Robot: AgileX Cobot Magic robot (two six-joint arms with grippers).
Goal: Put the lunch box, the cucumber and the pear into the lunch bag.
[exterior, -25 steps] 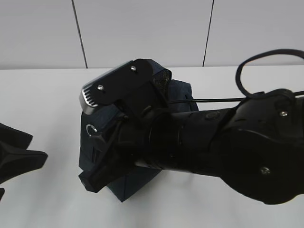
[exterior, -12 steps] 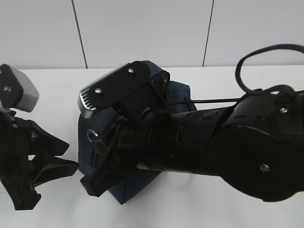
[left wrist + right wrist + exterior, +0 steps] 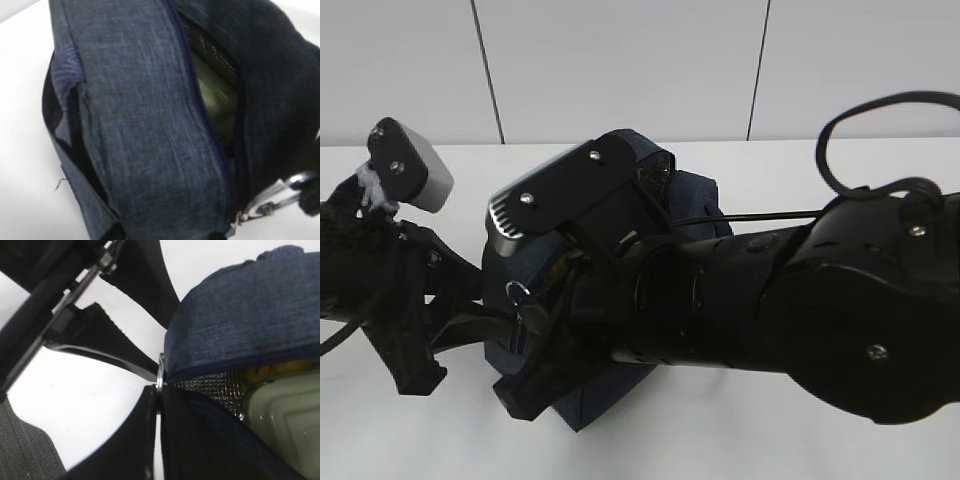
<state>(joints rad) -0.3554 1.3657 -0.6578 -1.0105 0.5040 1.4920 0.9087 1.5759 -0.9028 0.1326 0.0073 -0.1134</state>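
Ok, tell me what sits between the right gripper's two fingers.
The metal ring pull of the lunch bag sits between the right gripper's closed fingers; the right wrist view shows it best.

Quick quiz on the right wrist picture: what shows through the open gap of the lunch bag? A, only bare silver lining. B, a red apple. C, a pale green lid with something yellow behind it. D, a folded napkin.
C: through the opening of the lunch bag, the lunch box shows its pale sage-green lid against the silvery lining, with a yellow patch, likely the pear, just above it.
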